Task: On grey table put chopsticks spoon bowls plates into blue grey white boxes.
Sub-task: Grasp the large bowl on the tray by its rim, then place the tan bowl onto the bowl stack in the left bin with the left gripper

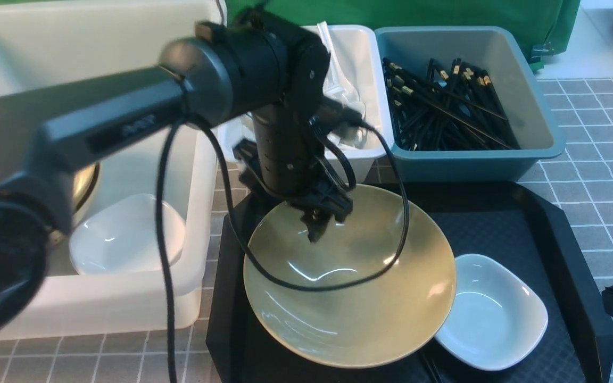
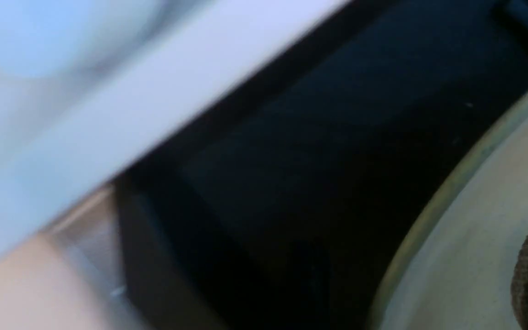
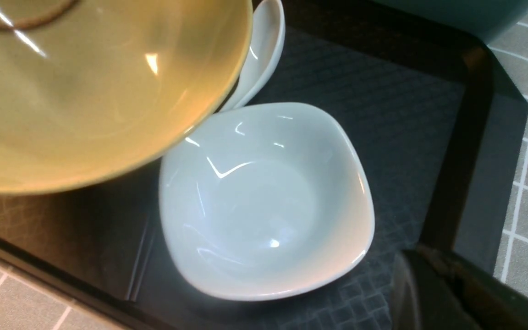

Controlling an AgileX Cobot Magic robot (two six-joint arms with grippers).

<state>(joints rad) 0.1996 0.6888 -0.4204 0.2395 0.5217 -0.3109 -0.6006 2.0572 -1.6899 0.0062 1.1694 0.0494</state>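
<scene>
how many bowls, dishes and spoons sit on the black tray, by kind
olive bowl: 1
pale square dish: 1
white spoon: 1, tucked partly under the bowl's rim
total: 3

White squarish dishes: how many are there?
2. One white squarish ceramic dish lies in the large white plastic box, a second dish on the black tray. The arm may hide more.

The left gripper point(image 1: 320, 227) hangs over the far rim of the olive bowl point(image 1: 349, 303). A white dish point(image 1: 493, 314) lies right of the bowl, touching it. Beyond the bowl stand a white spoon box point(image 1: 371, 64) and a blue chopstick box point(image 1: 532, 74).
</scene>
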